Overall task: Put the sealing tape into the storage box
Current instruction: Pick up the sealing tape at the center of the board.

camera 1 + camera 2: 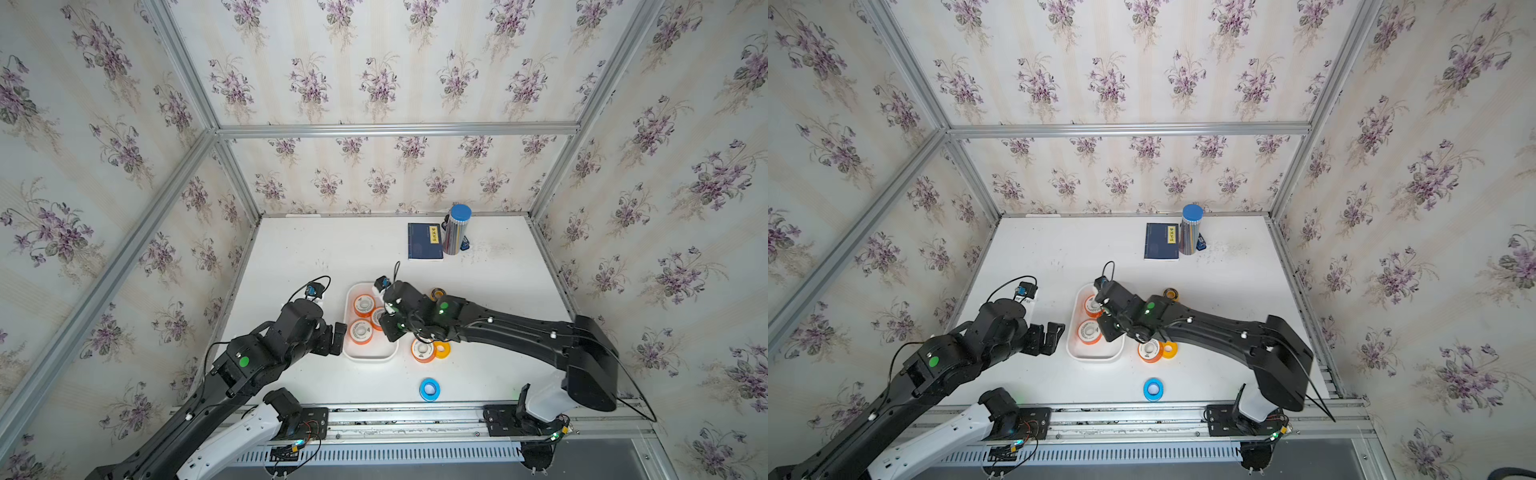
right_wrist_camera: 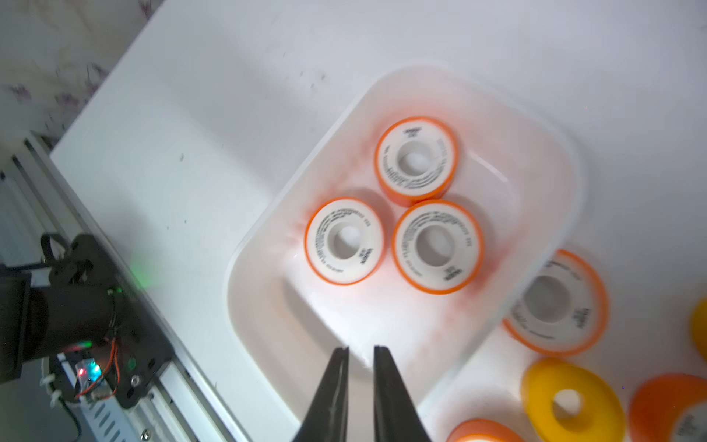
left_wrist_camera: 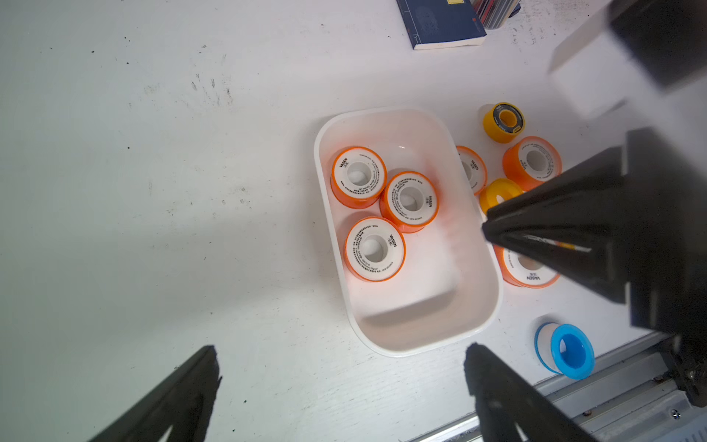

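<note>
Front edge of worktop (image 1: 311, 257): blue sealing tape spool (image 1: 429, 389), loose. Next: orange spool (image 1: 422, 350) and yellow spool (image 1: 443, 349) side by side, just right of storage box (image 1: 368, 352). Box holds three orange spools (image 3: 424, 214), flat. Beside box left wall: left tool (image 1: 336, 337), spread wide, empty. Over box right rim: right tool (image 2: 361, 352), slightly open, empty. Beyond: second yellow spool (image 1: 437, 294). Back: booklet (image 1: 424, 241), cylinder (image 1: 456, 230).

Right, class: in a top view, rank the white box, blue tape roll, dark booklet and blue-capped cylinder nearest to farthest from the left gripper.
1. White box: right beside the left gripper.
2. Blue tape roll: near the front edge.
3. Dark booklet: toward the back.
4. Blue-capped cylinder: just beyond the booklet.
</note>
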Motion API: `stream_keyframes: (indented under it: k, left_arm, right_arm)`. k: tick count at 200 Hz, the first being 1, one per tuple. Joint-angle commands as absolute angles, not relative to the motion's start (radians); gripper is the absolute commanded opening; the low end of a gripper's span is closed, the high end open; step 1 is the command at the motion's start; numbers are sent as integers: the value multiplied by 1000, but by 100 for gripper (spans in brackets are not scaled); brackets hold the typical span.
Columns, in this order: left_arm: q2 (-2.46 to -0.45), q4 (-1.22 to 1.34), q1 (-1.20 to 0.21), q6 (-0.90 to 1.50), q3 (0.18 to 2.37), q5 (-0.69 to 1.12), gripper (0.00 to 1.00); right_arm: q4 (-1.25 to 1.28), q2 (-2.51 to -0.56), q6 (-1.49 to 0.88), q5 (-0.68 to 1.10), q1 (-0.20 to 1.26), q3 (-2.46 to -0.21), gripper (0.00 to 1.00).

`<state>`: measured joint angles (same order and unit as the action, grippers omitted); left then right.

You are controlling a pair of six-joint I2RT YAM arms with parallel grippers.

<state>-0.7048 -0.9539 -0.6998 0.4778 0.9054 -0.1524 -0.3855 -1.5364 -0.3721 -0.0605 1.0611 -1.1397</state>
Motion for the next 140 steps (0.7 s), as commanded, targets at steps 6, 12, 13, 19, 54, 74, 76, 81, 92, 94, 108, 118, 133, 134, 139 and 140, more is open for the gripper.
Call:
stream_keyframes:
  k: [6, 12, 13, 19, 54, 74, 76, 81, 92, 94, 108, 118, 133, 134, 139, 140]
  left_arm:
    - [-719, -934, -699, 465, 909, -119, 100]
    - [-725, -929, -699, 454, 908, -98, 100]
    - [-725, -928, -699, 453, 908, -93, 100]
    - [-733, -918, -699, 441, 908, -66, 100]
    - [-809, -884, -699, 398, 924, 60, 98]
    - [-879, -867, -714, 401, 931, 129, 91]
    - [-886, -862, -718, 401, 930, 133, 91]
    - [-902, -848, -731, 404, 930, 141, 90]
    - [-941, -814, -778, 412, 931, 142, 89]
    - [-949, -809, -787, 413, 932, 139, 89]
    - [-1012, -780, -853, 431, 954, 112, 89]
    - [-1064, -757, -893, 441, 972, 99, 89]
    - [-1150, -726, -943, 444, 1012, 83, 90]
    - [-1157, -725, -947, 444, 1015, 82, 90]
    - [-1188, -721, -962, 442, 1028, 79, 90]
    - [-1195, -719, -965, 441, 1033, 78, 90]
  right_arm:
    - [-276, -1356, -391, -180, 944, -985, 20]
    - [-255, -1313, -400, -197, 908, -944, 21]
    - [-251, -1305, -403, -201, 900, -937, 21]
    - [-230, -1264, -413, -207, 857, -891, 23]
    - [-122, -1084, -508, -167, 570, -661, 46]
    - [-80, -1032, -553, -164, 435, -567, 62]
    - [-81, -1029, -557, -171, 428, -562, 63]
    - [-80, -1019, -570, -190, 418, -549, 67]
    - [-72, -1005, -581, -224, 409, -526, 73]
    - [-70, -1002, -583, -235, 408, -520, 75]
    - [-67, -994, -604, -295, 405, -497, 85]
    - [-65, -992, -622, -315, 405, -479, 94]
    - [-31, -989, -630, -300, 405, -444, 100]
    - [-28, -989, -629, -299, 405, -443, 100]
    - [-14, -989, -625, -290, 405, -433, 100]
    - [-12, -989, -624, -290, 405, -432, 100]
